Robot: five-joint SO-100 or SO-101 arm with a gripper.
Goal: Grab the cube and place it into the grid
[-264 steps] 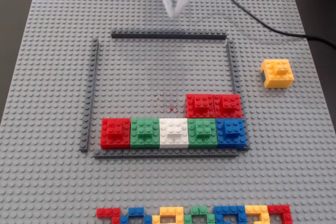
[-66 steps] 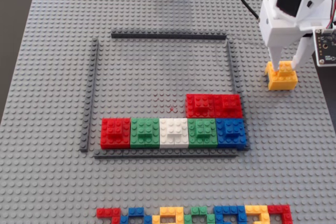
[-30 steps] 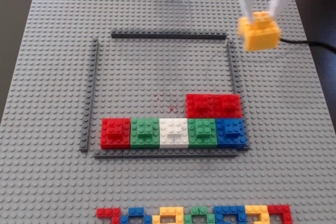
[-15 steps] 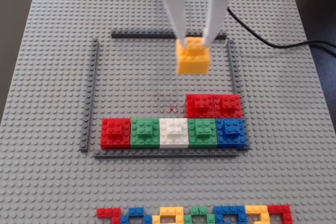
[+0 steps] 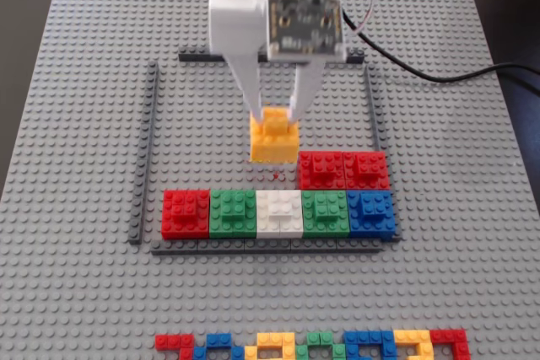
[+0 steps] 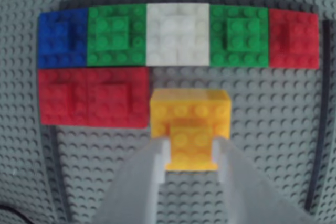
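Note:
The orange-yellow cube hangs inside the grid, just left of the two red blocks and above the white block of the bottom row. My gripper is shut on the cube's small raised top brick, one white finger on each side. In the wrist view the cube sits right beside the red blocks and below the white block. I cannot tell whether the cube touches the baseplate.
A row of red, green, white, green and blue blocks lines the grid's bottom strip. A multicoloured strip lies at the baseplate's front edge. A black cable runs off to the right. The arm's body covers part of the grid's top strip.
The gripper has carried the cube down and slightly left within the grid, from near the top strip to just beside the red blocks.

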